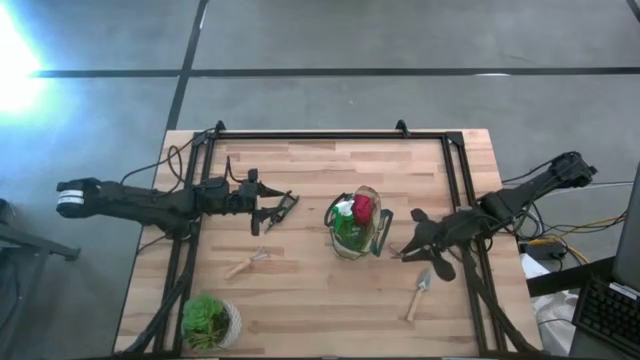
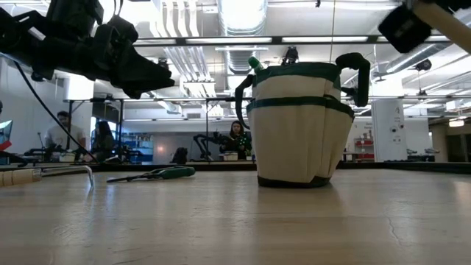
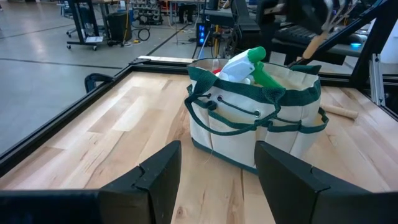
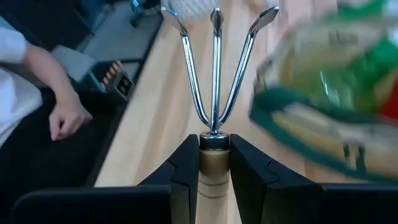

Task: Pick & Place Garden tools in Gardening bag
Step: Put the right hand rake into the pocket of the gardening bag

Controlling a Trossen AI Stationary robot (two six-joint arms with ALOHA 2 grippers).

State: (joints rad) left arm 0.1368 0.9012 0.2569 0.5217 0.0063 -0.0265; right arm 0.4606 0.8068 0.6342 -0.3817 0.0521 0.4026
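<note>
The gardening bag [image 1: 358,228] stands upright mid-table, a beige tote with green trim. A green spray bottle [image 3: 249,65] and a red rounded bundle stick out of it. My right gripper [image 4: 214,146] is just right of the bag, shut on a wooden-handled fork with three tines [image 4: 216,68]. My left gripper [image 3: 217,180] hovers open and empty left of the bag, above the pruners [image 2: 151,174], which lie flat on the table. A small rake [image 1: 248,263] and a trowel [image 1: 418,295] lie flat on the table. My right gripper pinches the fork's wooden handle [image 4: 214,163] between its two fingers, right behind the metal collar at the tine end. The fingers lie along the handle and the tines stick out ahead of them. In the left wrist view the fork [image 3: 316,42] is clear of the table, behind the bag.
A leafy plant in a pale pot [image 1: 210,322] stands at the near left corner. A black frame [image 1: 330,135] runs round the table's edges. A person's hand [image 4: 65,118] shows beyond the table's edge in the right wrist view. Bare wood lies between bag and plant.
</note>
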